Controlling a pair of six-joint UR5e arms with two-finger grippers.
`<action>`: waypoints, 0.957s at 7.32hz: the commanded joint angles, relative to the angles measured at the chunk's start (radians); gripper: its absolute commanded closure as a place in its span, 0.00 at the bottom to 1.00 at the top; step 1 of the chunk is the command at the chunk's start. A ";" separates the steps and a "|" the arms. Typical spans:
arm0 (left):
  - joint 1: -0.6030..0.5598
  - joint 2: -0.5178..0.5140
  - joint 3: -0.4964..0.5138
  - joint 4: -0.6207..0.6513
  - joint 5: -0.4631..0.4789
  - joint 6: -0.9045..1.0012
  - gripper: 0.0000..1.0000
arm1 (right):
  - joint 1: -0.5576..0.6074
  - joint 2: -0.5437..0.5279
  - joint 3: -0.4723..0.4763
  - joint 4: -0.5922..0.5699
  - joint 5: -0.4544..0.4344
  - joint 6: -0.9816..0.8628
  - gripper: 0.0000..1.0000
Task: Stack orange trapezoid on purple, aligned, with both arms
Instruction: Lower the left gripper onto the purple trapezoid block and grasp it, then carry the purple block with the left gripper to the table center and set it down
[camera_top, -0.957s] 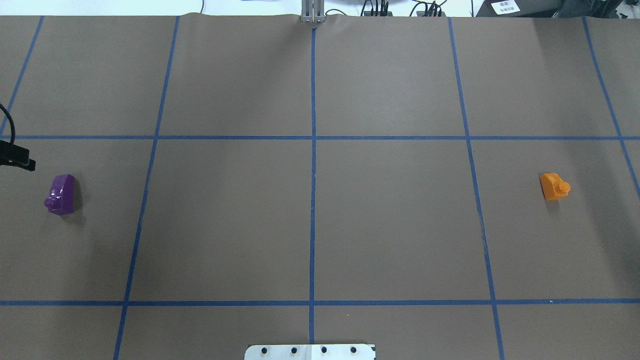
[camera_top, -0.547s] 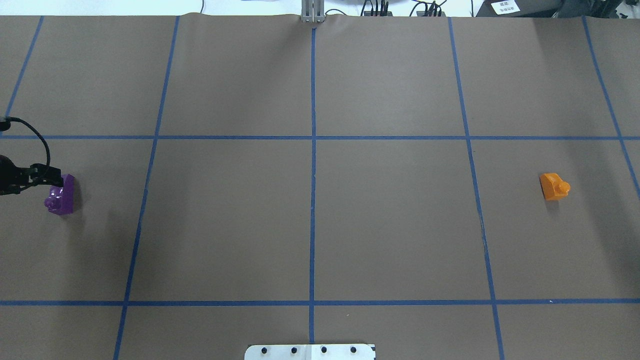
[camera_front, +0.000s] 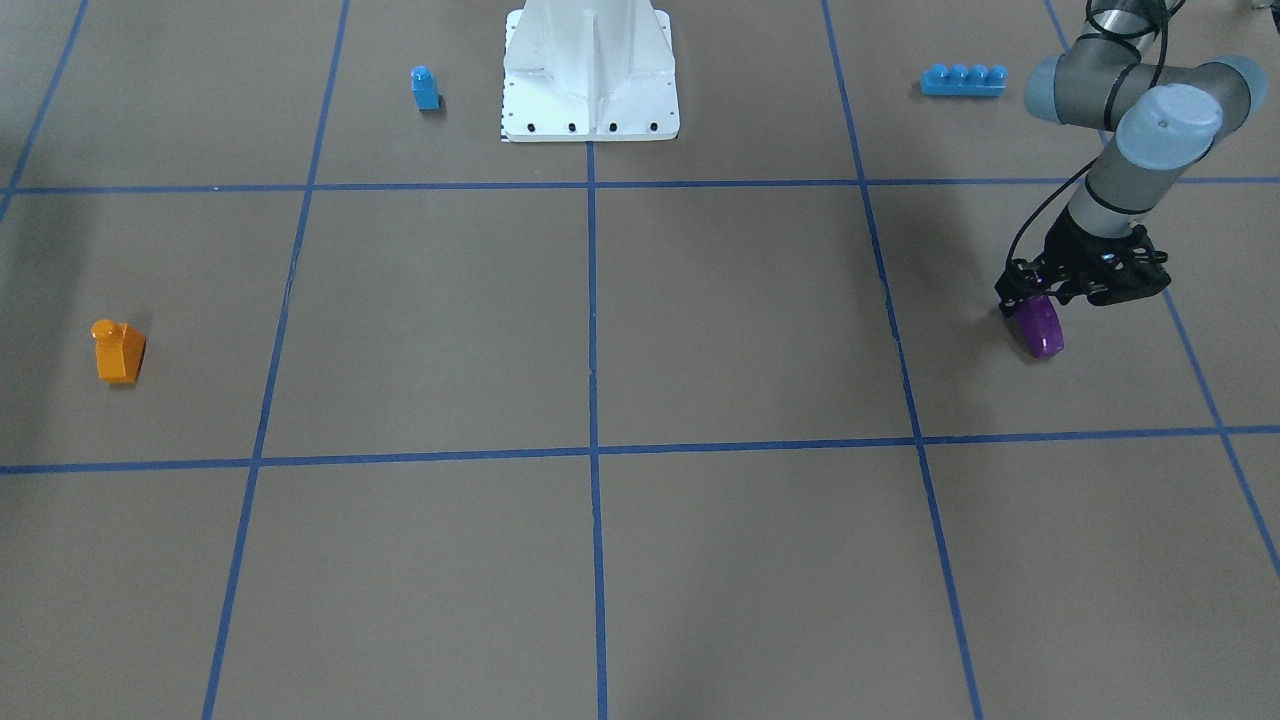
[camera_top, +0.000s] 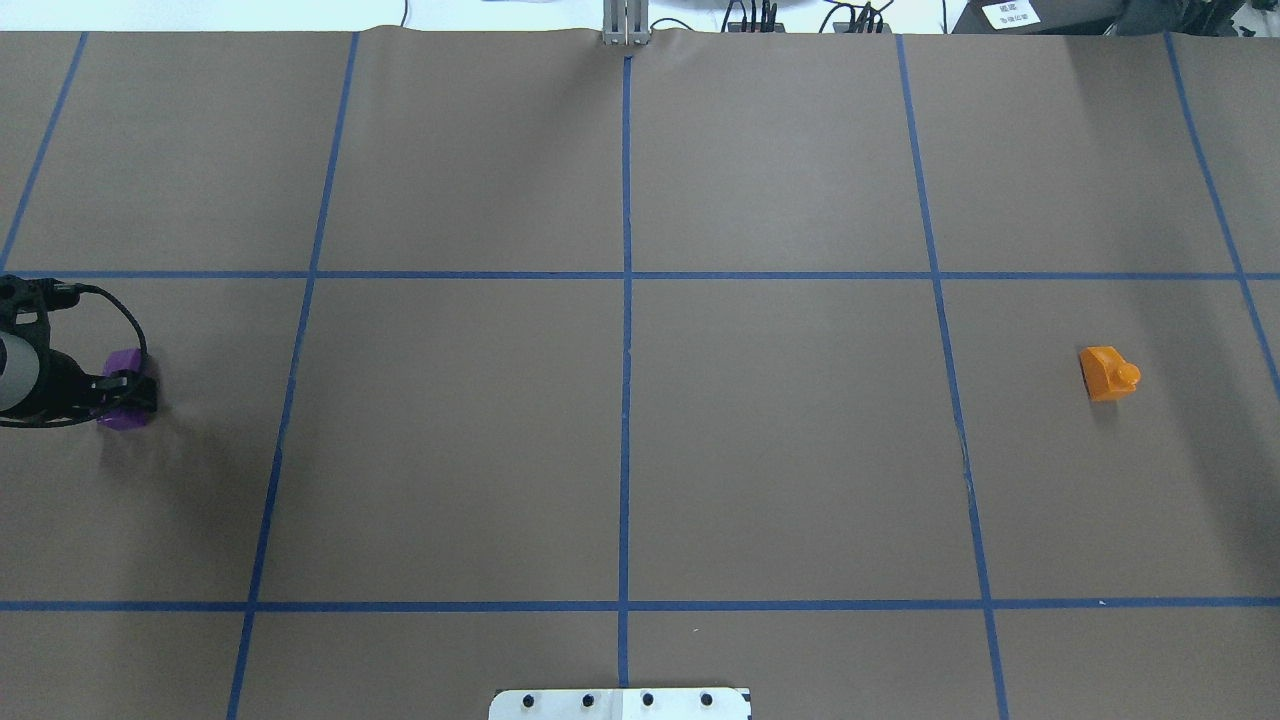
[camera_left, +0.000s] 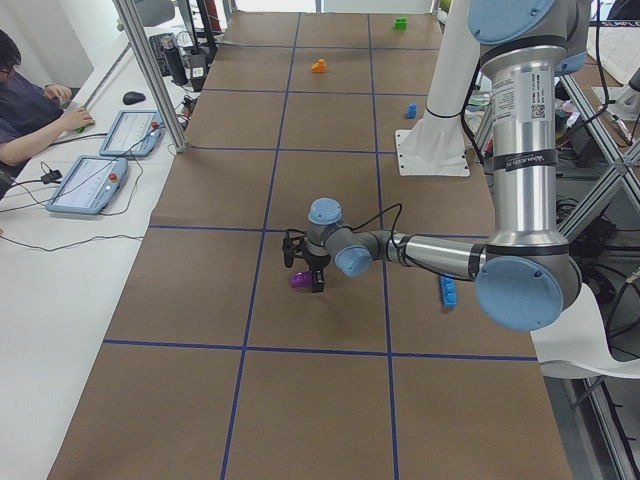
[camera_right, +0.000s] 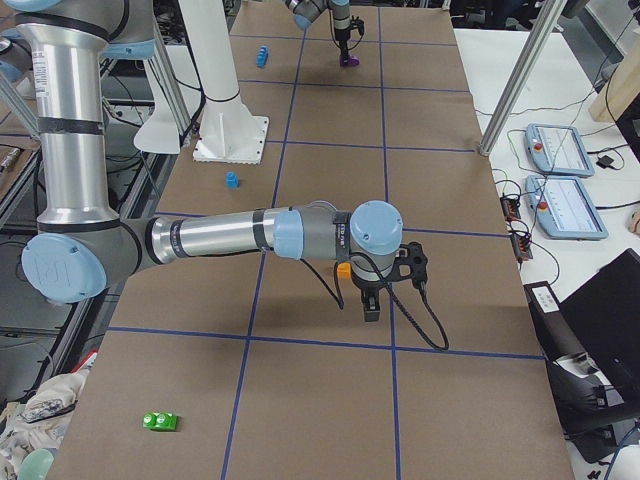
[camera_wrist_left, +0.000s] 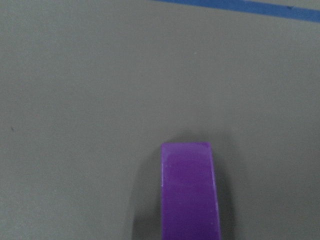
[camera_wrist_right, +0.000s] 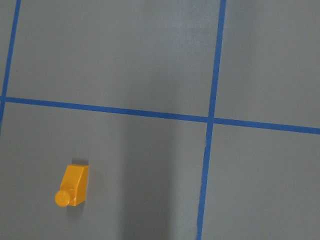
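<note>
The purple brick lies on the brown table at the far left, partly covered by my left gripper. In the front-facing view the left gripper hangs just over the purple brick. In the exterior left view its fingers stand apart with the brick between and below them, so it is open. The left wrist view shows only the brick's end. The orange trapezoid lies alone at the far right, stud sideways; it also shows in the right wrist view. My right gripper shows only in the exterior right view, beside the orange brick; I cannot tell its state.
A small blue brick and a long blue brick lie near the robot's white base plate. A green brick lies at the table's right end. An operator sits at a side desk with tablets.
My left gripper has come in from the left edge and moved onto the purple brick, now covering its middle. The orange trapezoid has not moved.
</note>
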 joint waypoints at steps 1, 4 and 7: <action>0.003 0.004 -0.008 0.003 -0.017 0.007 1.00 | 0.000 0.002 0.005 0.000 0.000 0.000 0.00; -0.004 -0.004 -0.112 0.090 -0.080 0.016 1.00 | 0.000 0.000 0.005 0.000 0.000 -0.001 0.00; 0.024 -0.250 -0.157 0.244 -0.069 0.141 1.00 | 0.000 -0.003 -0.003 -0.002 0.002 -0.001 0.00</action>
